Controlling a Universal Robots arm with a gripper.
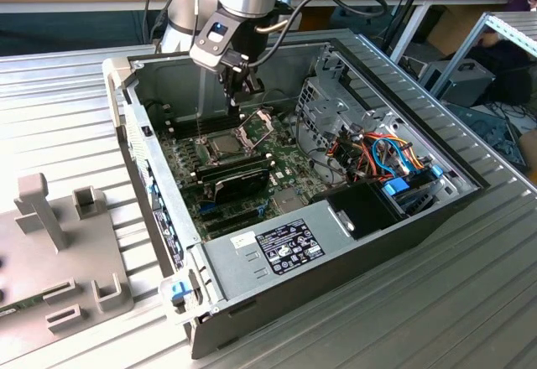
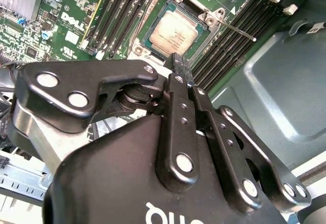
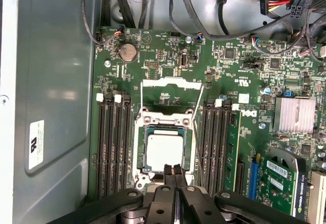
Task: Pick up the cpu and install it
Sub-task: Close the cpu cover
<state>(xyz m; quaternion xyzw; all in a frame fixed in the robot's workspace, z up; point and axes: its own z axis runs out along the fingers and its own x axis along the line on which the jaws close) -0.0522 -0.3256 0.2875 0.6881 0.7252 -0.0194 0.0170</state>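
— Cpu [image 3: 164, 152] where?
— Lying flat in the socket [image 3: 163, 119], inside the case [image 1: 277, 298].
— Gripper [image 3: 173, 169]?
— Hanging just over the cpu's edge, fingers [image 3: 167, 178] clenched together, gripping nothing.

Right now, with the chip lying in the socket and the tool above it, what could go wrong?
1. The cpu lies in its socket with the hinged frame open, so nothing clamps it. The tool, shut and hanging over the chip's edge, might knock it askew if it comes down.
2. The thin lever stands free beside the socket, and the tool could snag it.
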